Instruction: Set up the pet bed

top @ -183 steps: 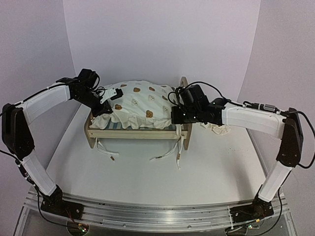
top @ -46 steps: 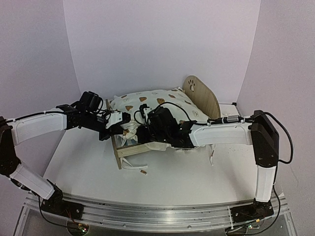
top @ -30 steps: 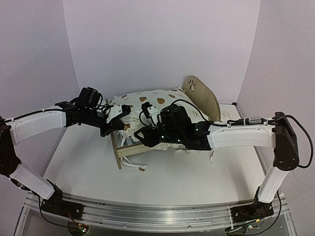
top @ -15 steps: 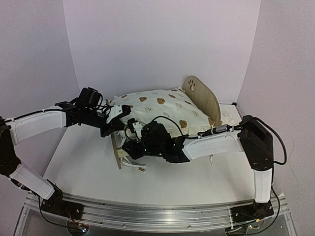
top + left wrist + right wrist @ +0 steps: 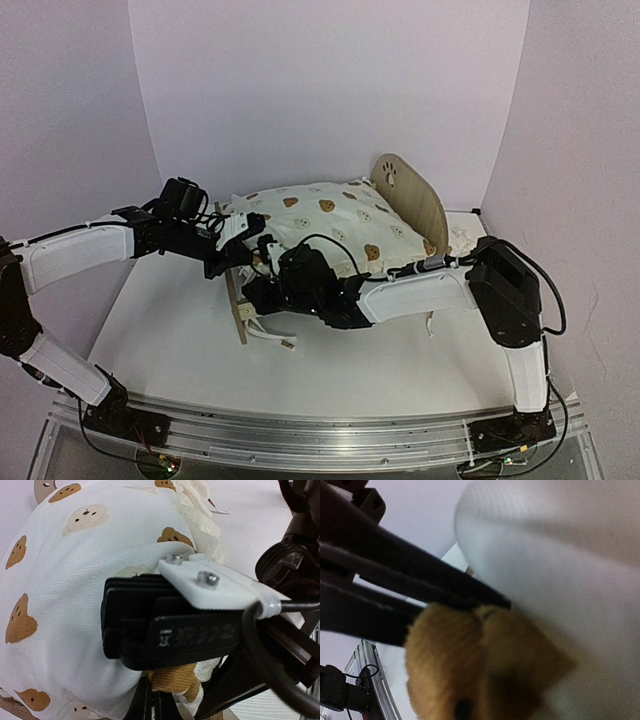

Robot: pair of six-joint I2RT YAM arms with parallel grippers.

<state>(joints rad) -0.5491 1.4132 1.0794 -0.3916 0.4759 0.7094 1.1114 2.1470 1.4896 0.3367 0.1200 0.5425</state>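
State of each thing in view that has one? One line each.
Light-wood bed frame with rounded end boards: standing upright.
Cream bear-print duvet: heaped on the frame, bunched.
White tie strings: loose, untied.
Left gripper: shut at the duvet's edge.
Right gripper: part open at a brown bear print on the duvet.

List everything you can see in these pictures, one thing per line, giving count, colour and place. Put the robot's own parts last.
Bed frame: one, light wood, paw print on the far end board, mid-table.
Bear-print cushion: one, cream with brown and tan bears, on the frame.
Tie strings: several, white, trailing on the table by the near end board.
Bear print by the grippers: one, brown, on the cushion's near edge.
Frilled fabric: one piece, cream, right of the far end board.
Table: one, white.
Left end effector: one, black, shut, at the cushion's near corner.
Right end effector: one, black, against that bear print; part open.
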